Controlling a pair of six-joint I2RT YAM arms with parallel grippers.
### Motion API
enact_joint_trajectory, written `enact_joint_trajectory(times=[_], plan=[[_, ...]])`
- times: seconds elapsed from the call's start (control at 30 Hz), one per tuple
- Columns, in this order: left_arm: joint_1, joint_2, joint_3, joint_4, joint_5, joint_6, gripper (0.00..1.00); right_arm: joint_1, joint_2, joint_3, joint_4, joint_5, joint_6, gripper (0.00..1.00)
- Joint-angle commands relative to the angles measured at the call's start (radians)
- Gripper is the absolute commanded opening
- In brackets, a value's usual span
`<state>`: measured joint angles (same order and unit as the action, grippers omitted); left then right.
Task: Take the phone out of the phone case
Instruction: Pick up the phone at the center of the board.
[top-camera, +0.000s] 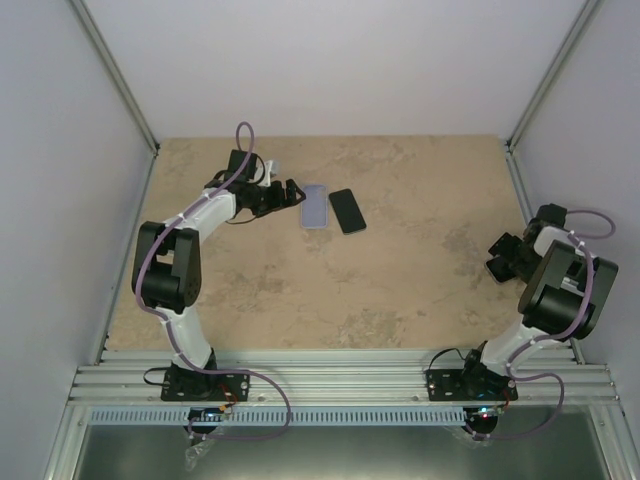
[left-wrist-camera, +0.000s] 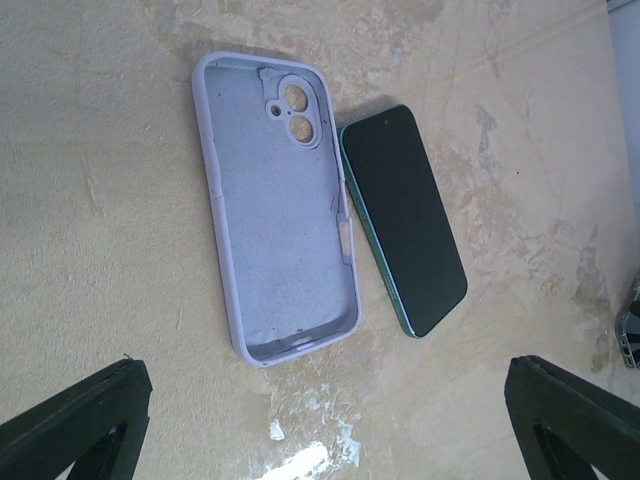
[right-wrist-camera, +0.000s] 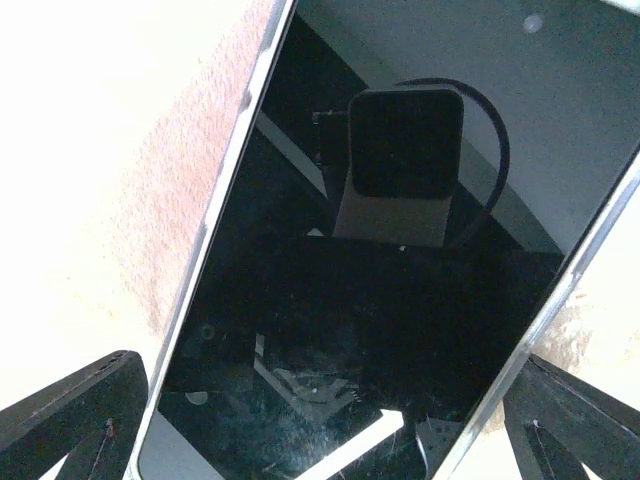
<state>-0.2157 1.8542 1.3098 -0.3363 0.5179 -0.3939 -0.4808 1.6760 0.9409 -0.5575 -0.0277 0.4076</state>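
An empty lilac phone case (top-camera: 315, 206) lies open side up at the table's back middle. A dark phone with a green edge (top-camera: 347, 211) lies screen up just right of it, out of the case. In the left wrist view the case (left-wrist-camera: 280, 220) and the phone (left-wrist-camera: 403, 220) lie side by side, close together. My left gripper (top-camera: 295, 190) is open and empty just left of the case, with both fingers (left-wrist-camera: 75, 420) clear of it. My right gripper (top-camera: 500, 257) is open at the right edge, low over a second phone (right-wrist-camera: 380, 300) with a pale rim.
The enclosure's grey walls and metal posts stand close around the tan table (top-camera: 400, 290). White scuff marks (left-wrist-camera: 300, 455) lie on the surface just below the lilac case. The aluminium rail (top-camera: 340, 380) runs along the near edge by the arm bases.
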Motion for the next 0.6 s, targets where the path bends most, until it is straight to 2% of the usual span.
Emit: enact_joint_trajectory(times=[0.0, 0.47, 0.57], plan=[[0.004, 0.007, 0.021, 0.023, 0.011, -0.004, 0.99, -0.002, 0.071, 0.024, 0.005, 0.016, 0.014, 0.98], [0.006, 0.006, 0.021, 0.012, -0.017, -0.012, 0.99, 0.11, 0.224, 0.097, -0.046, 0.063, -0.018, 0.97], [0.009, 0.005, 0.02, 0.013, -0.018, -0.011, 0.99, 0.129, 0.224, 0.108, -0.049, 0.036, -0.038, 0.89]])
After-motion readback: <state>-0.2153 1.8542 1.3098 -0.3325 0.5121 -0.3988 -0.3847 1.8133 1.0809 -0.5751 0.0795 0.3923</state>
